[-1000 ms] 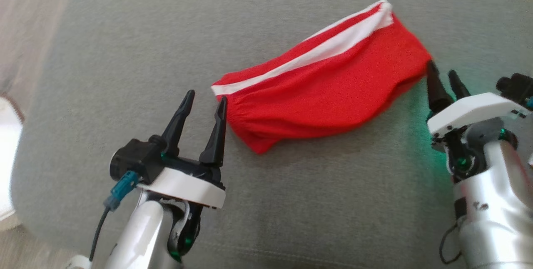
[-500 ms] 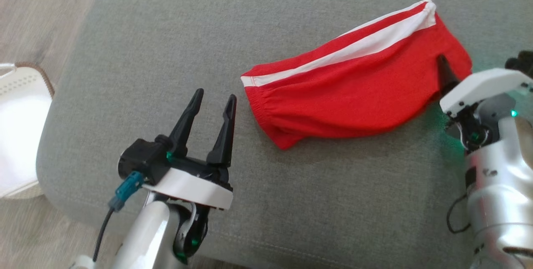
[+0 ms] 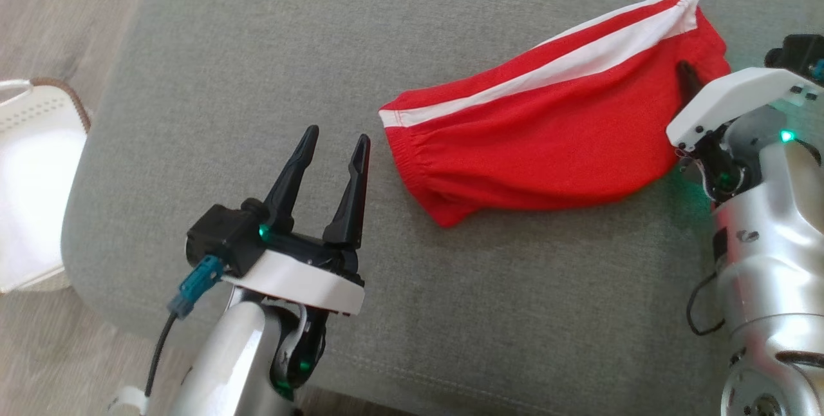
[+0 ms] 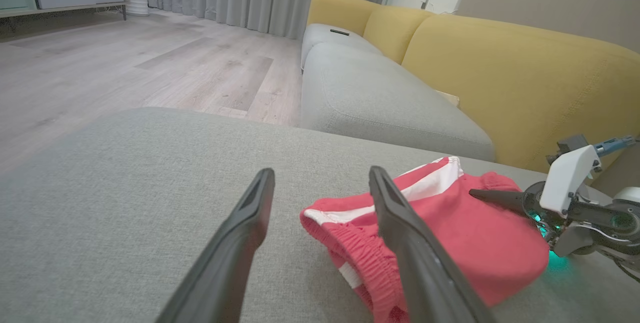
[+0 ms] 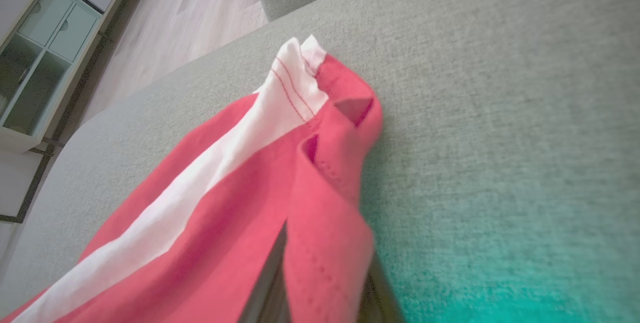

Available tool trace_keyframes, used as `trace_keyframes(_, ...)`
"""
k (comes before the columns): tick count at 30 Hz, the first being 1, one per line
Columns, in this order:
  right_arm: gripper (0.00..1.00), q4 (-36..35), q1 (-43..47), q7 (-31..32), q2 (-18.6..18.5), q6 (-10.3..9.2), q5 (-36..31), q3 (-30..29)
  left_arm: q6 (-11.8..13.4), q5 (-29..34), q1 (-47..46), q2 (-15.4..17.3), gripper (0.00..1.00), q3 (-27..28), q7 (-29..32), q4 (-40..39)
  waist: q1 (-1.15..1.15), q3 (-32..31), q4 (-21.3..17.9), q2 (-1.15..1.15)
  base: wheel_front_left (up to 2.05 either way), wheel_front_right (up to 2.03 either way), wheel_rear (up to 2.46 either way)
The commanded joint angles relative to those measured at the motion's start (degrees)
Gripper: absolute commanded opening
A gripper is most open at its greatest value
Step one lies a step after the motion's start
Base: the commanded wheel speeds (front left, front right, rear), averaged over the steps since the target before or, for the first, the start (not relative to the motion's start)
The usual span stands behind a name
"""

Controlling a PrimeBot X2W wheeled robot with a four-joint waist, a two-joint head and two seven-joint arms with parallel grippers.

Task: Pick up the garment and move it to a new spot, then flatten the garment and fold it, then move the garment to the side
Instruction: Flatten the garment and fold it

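Note:
A red garment (image 3: 534, 139) with a white side stripe lies crumpled on the grey cushion (image 3: 257, 49), elastic waistband toward my left gripper. That left gripper (image 3: 338, 134) stands open just left of the waistband, not touching it; the left wrist view shows its fingers apart (image 4: 321, 173) with the garment (image 4: 465, 233) beyond the right finger. My right gripper (image 3: 692, 78) is at the garment's right end, one dark finger lying on top of the cloth. In the right wrist view a fold of the garment (image 5: 240, 198) sits pinched between the fingers of the right gripper (image 5: 325, 268).
The cushion's left edge (image 3: 84, 210) drops to a wooden floor, where a white basket-like object (image 3: 32, 178) stands. A grey sofa seat (image 4: 380, 103) with a yellow back (image 4: 500, 73) lies beyond the cushion. A cabinet (image 5: 35, 63) stands far off.
My right gripper has moved forward onto the garment's right end and closed on a fold of it. The head camera has shifted. My left gripper stays open beside the waistband.

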Motion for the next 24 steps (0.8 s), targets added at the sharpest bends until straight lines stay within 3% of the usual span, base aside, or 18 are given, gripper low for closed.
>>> trace_keyframes(1,0.0,-0.6,0.1,-1.0,1.4,-0.05,0.3,1.8,0.2,-0.1,-1.8,0.6,1.0,1.5,-0.3,-1.6,-0.01,-0.3,-0.5,0.0,0.0,0.0,0.0)
trace_keyframes(13,0.0,-7.9,7.1,-12.9,-1.4,-0.05,7.8,4.0,-0.9,1.1,-1.0,0.6,1.0,1.5,-0.3,-0.9,-0.01,-3.9,-5.4,0.0,0.0,0.0,0.0)
trace_keyframes(18,0.0,-12.0,13.2,-16.1,-1.8,-0.05,9.8,1.1,-1.1,1.8,0.4,0.6,1.0,2.0,-0.3,-0.6,-0.01,-5.8,-8.5,0.0,0.0,0.0,0.0)
trace_keyframes(24,0.0,-17.7,21.5,-18.2,0.7,-0.05,10.0,-4.2,-1.7,2.8,1.9,0.6,1.0,2.8,-0.3,-0.3,-0.01,-7.9,-12.1,0.0,0.0,0.0,0.0)
